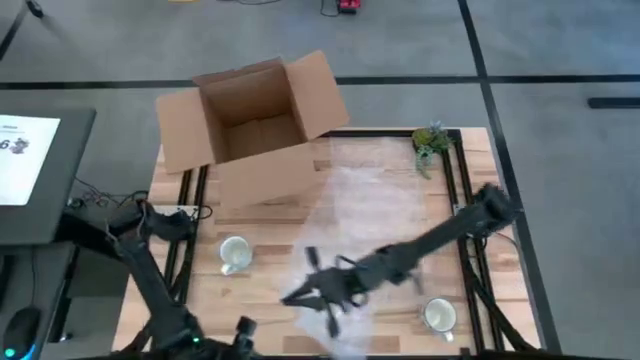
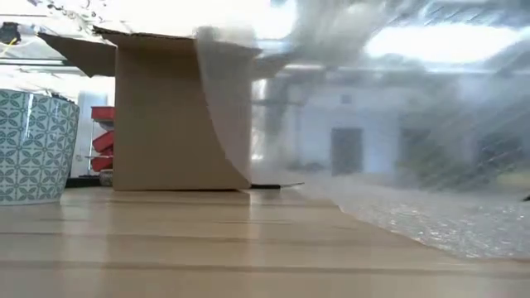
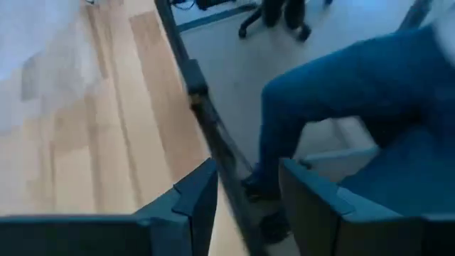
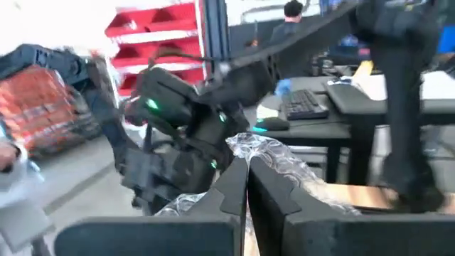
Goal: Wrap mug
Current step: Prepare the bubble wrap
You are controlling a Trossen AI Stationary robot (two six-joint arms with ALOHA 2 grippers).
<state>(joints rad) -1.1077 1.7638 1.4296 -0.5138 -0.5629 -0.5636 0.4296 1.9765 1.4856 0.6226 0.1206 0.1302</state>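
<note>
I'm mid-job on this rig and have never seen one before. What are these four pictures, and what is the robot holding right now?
Two dark robot arms work at a wooden table. One picture looks straight down, one looks level across the tabletop, and one comes from each wrist. On the table are an open cardboard box, a sheet of bubble wrap, two mugs and a small plant. The right gripper reaches to the table's middle, fingers shut on the bubble wrap's edge, lifting it. The left gripper waits open at the near edge, empty. A person's leg shows beside the table.
</note>
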